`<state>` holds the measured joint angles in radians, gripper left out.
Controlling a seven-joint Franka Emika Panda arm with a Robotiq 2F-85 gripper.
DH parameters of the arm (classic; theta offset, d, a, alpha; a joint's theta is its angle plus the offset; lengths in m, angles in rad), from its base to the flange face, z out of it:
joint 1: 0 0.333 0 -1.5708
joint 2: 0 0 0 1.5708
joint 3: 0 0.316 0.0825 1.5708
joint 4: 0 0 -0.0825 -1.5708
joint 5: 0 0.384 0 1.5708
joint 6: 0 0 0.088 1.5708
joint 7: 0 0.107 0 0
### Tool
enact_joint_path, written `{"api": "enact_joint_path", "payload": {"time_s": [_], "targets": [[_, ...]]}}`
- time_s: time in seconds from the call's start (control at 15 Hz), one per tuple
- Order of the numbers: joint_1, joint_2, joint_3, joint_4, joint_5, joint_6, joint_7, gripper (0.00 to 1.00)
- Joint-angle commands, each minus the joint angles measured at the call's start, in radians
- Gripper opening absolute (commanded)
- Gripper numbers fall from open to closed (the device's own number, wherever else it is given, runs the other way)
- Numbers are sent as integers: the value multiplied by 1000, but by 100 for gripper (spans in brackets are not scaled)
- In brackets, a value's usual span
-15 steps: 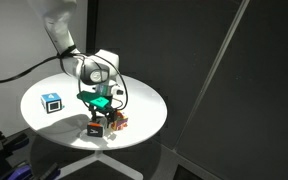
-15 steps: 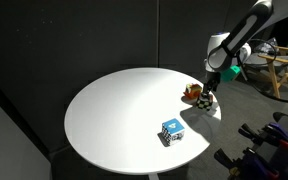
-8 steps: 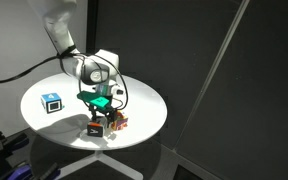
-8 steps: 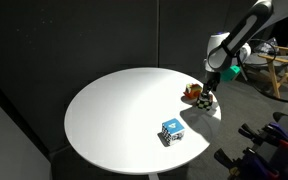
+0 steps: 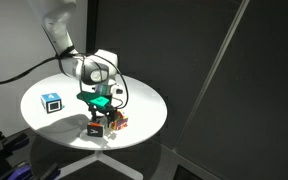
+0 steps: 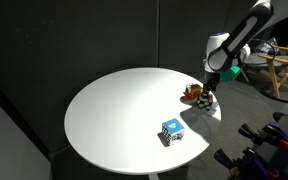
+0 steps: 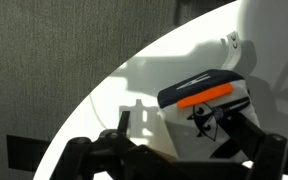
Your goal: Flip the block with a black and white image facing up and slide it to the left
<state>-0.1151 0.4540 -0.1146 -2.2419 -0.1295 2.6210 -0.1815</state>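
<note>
Pincer: the pincer [image 5: 98, 117] hangs low over the near-edge part of the round white counter [image 5: 144, 100]. Its jaws are spread wide and pinch nothing.
Task's thing: the block [image 5: 94, 128] is a small dark cube standing on the counter directly under the pincer and close to the rim. In the wrist view its visible face is mostly white with a black drawing, with a dark strip and an orange band only along its top edge. That face carries the black-and-white image.
Key relation: the block lies just below and ahead of the fingertips, not inside the gap between the two fingers. In the wrist view it sits off-centre, nearer the finger on the right of the picture. Whether either finger touches it cannot be told.
Long axis: none, since it is a cube, so any pair of opposite faces suits the jaws.
Arm: there is only one, and it is already over the block.
Neighbours: an orange-yellow cube [image 5: 119, 122] stands just beside the block, and a blue-and-white cube [image 5: 52, 102] stands well apart across the counter.
Step in hand (judgement): lining up to grasp or tip the block, with the flip and the slide not yet done.
Risk (judgement): a finger could nudge the orange-yellow cube.
</note>
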Motion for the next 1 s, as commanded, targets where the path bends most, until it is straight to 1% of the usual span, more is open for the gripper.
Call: {"api": "enact_joint_path", "payload": {"time_s": [0.0,0.53,0.93], "targets": [[25,8,-19,0,-46,26,43,100],[72,-4,-28,-27,-108,43,78,100],[117,-23,-29,-71,-155,64,103,100]]}}
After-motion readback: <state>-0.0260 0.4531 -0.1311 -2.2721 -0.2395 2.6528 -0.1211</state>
